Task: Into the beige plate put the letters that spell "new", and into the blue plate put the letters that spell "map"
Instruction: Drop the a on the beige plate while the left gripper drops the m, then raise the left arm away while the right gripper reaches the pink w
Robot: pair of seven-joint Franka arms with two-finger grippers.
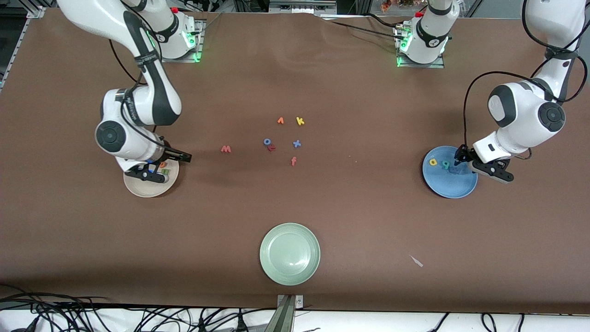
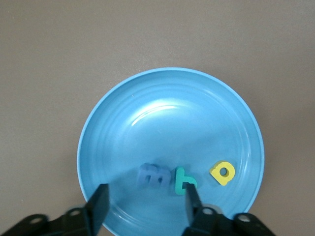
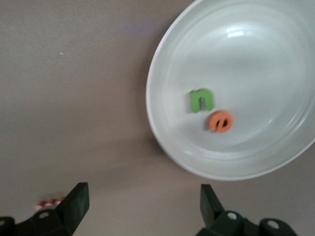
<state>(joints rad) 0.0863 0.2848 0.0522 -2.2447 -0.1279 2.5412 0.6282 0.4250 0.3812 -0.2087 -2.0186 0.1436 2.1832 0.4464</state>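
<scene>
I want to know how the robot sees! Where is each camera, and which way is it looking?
Front view: high across the table, facing both arms; left tool over the blue plate, right tool over the beige plate.
Left wrist view: on the left arm, looking down into the blue plate; its open fingers show.
Right wrist view: on the right arm, looking down at the beige plate; its open fingers show.
Shared: each plate appears in the front view too.

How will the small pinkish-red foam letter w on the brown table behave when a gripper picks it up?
The pinkish-red foam letter w lies flat, so it probably will not roll. It looks tiny and thin, so likely very light, and may slide when nudged. Foam probably squashes slightly under the fingers.
</scene>
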